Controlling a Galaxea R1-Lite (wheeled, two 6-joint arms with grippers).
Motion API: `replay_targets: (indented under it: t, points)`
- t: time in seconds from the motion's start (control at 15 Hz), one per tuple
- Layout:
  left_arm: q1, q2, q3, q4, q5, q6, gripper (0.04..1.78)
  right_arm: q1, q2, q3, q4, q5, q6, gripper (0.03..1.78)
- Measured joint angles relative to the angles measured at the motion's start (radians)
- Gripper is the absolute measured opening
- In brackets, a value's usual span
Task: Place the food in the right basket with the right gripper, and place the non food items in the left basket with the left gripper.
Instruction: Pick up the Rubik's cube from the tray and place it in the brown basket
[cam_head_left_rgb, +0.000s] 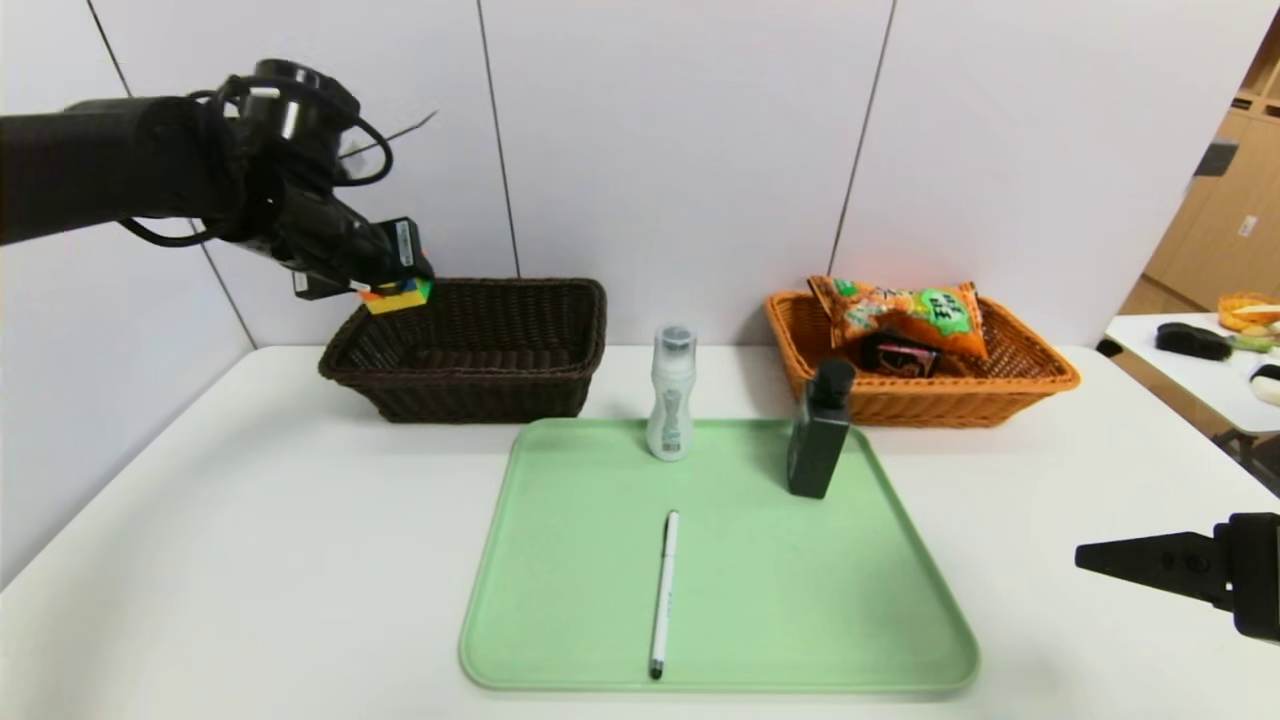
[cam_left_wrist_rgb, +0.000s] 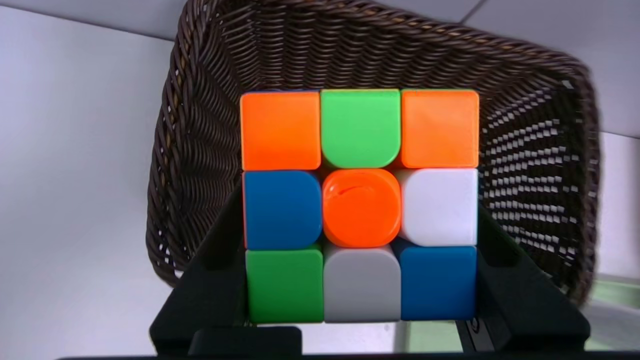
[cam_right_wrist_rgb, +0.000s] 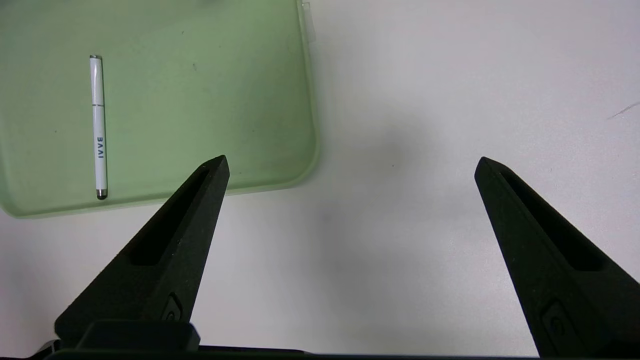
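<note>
Open table (cam_head_left_rgb: 250, 520) lay left and right of the green tray (cam_head_left_rgb: 560, 640). On the tray, the white bottle (cam_head_left_rgb: 671, 393) and black bottle (cam_head_left_rgb: 820, 430) stood upright before the baskets, with a gap between them above the flat-lying pen (cam_head_left_rgb: 664, 592).

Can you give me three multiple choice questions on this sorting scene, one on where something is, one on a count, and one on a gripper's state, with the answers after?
1. Where is the puzzle cube?
A. lying on the green tray
B. held over the dark brown basket
C. inside the orange basket

2. How many things are on the green tray?
A. three
B. one
C. five

3. How is the right gripper?
A. shut on the pen
B. holding the snack bag
C. open and empty, over the white table

Answers:
1 B, the left gripper grips the cube above the dark brown basket.
2 A, a white bottle, a black bottle and a pen.
3 C, its fingers stand wide apart with only table between.
</note>
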Motion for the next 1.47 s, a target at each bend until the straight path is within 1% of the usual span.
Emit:
replay_targets:
  t: [0.2, 0.33, 0.47, 0.53, 0.67, 0.73, 0.8, 0.87, 1.27, 1.33, 1.47]
  points:
    - [0.011, 0.076, -0.003, -0.053, 0.004, 0.018, 1.00, 0.000, -0.002, 0.018, -0.063, -0.002, -0.006, 1.70]
    - [0.016, 0.113, -0.004, -0.059, 0.004, 0.020, 1.00, 0.000, -0.004, 0.037, -0.140, -0.003, -0.040, 1.70]
    - [0.017, 0.139, -0.004, -0.060, 0.004, 0.024, 1.00, -0.002, -0.010, 0.074, -0.248, -0.003, -0.127, 1.70]
    - [0.019, 0.150, -0.005, -0.061, 0.004, 0.026, 1.00, -0.004, -0.014, 0.108, -0.303, -0.002, -0.189, 1.70]
    - [0.020, 0.166, -0.005, -0.061, 0.004, 0.031, 1.00, -0.014, -0.023, 0.199, -0.437, -0.001, -0.334, 1.70]
    - [0.020, 0.173, -0.005, -0.063, 0.004, 0.031, 1.00, -0.019, -0.026, 0.241, -0.508, 0.000, -0.396, 1.70]
    - [0.020, 0.177, -0.005, -0.065, 0.004, 0.031, 1.00, -0.025, -0.027, 0.274, -0.570, 0.001, -0.438, 1.70]
    - [0.021, 0.181, -0.002, -0.065, 0.004, 0.033, 1.00, -0.028, -0.029, 0.293, -0.608, 0.002, -0.453, 1.70]
    - [0.021, 0.203, -0.001, -0.063, 0.004, 0.037, 1.00, -0.033, -0.041, 0.312, -0.609, 0.001, -0.448, 1.70]
    - [0.022, 0.207, -0.001, -0.063, 0.005, 0.050, 1.04, -0.034, -0.045, 0.312, -0.610, 0.001, -0.448, 1.70]
    - [0.022, 0.211, -0.004, -0.066, 0.008, 0.056, 1.20, -0.035, -0.050, 0.314, -0.609, 0.002, -0.447, 1.70]
